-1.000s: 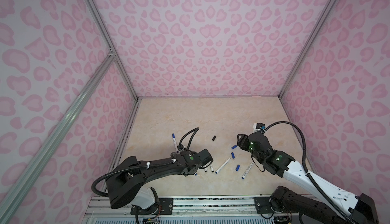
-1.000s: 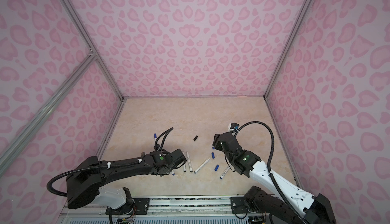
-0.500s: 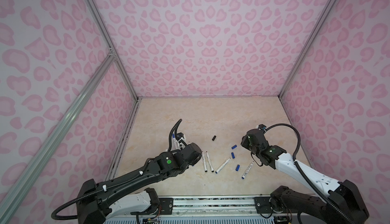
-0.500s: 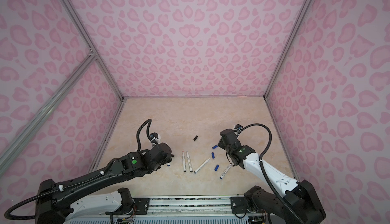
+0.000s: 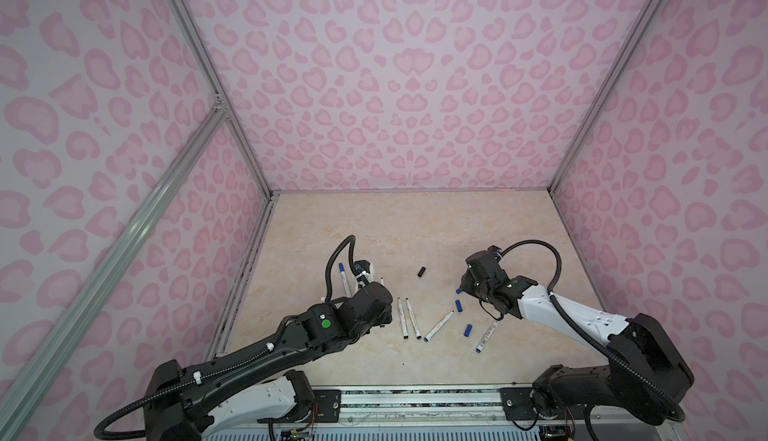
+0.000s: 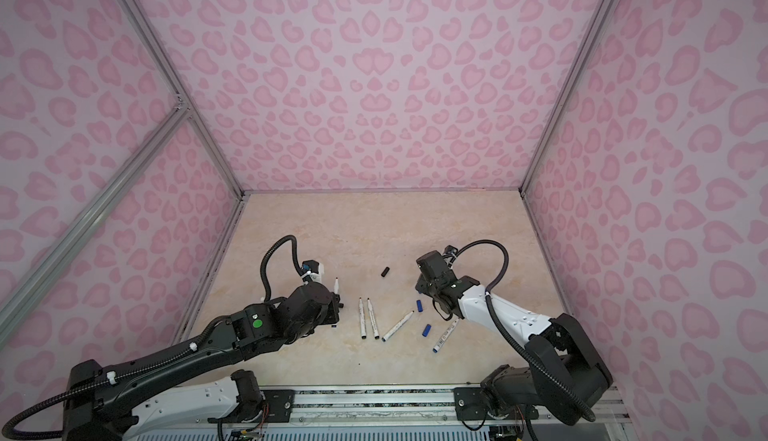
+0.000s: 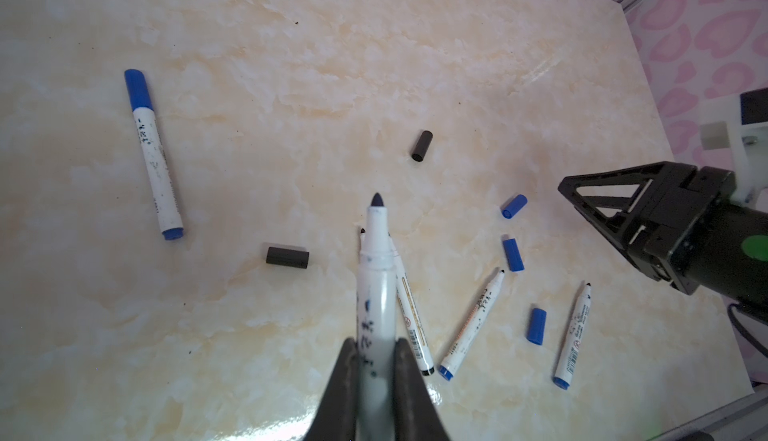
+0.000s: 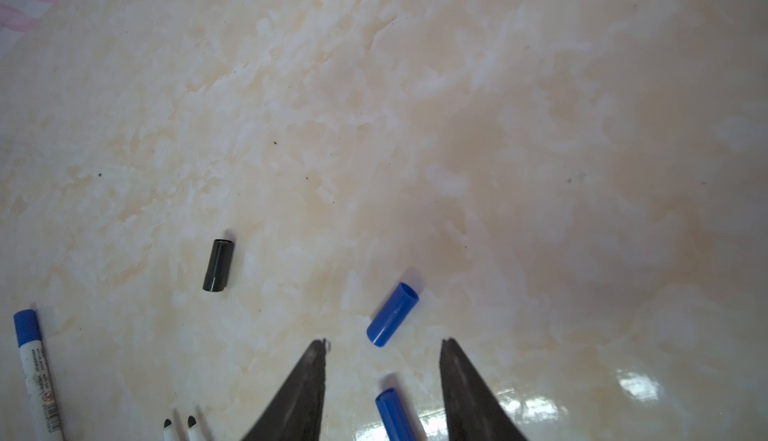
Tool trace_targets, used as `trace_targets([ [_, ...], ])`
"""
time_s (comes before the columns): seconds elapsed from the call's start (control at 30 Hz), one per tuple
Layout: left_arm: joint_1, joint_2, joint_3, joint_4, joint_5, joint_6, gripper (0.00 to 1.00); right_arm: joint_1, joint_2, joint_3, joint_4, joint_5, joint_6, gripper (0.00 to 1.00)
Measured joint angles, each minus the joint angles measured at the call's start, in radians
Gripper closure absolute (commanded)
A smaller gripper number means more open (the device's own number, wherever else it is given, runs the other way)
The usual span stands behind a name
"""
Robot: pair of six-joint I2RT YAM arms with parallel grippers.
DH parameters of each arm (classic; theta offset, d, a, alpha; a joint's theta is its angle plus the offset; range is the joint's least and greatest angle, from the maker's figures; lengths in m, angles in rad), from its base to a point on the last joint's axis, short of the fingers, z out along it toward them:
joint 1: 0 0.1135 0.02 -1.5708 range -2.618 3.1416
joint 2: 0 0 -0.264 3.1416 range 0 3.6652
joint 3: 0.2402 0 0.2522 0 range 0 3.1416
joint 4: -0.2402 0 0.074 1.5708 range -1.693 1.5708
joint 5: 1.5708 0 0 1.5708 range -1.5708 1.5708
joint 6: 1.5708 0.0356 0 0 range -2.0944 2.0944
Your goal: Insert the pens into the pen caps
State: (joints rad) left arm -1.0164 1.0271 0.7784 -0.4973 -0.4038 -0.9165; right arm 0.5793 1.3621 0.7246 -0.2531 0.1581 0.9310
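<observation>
Left gripper clamped on pen, tip protruding past fingers. Right gripper spread apart, blue cap just ahead of the gap.

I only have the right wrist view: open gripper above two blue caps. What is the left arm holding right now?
Observer: The left gripper is shut on an uncapped pen, with its dark tip pointing away from the gripper.
Operator: I see one black cap. Any others?
Observer: Yes, a second black cap lies on its side on the table. It shows only in the left wrist view.
Operator: Any blue caps beyond my two?
Observer: In a top view, a third blue cap lies between the slanted pen and the rightmost pen.
</observation>
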Motion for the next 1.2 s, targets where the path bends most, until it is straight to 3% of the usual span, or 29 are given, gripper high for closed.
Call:
trace_targets([
  [0.47,0.0,-0.026,-0.015,0.005,0.002,-0.001,0.97,0.093,0.203,0.088,-0.06,0.097,-0.034,0.47],
  [0.73,0.0,-0.042,-0.025,0.004,-0.016,-0.008,0.97,0.093,0.307,0.142,-0.078,0.13,-0.053,0.61],
  [0.87,0.0,-0.042,-0.025,0.004,-0.021,-0.008,0.97,0.089,0.333,0.152,-0.081,0.133,-0.057,0.74],
  [1.2,0.0,-0.033,-0.025,0.002,-0.035,-0.014,0.97,0.088,0.327,0.157,-0.082,0.137,-0.108,0.74],
])
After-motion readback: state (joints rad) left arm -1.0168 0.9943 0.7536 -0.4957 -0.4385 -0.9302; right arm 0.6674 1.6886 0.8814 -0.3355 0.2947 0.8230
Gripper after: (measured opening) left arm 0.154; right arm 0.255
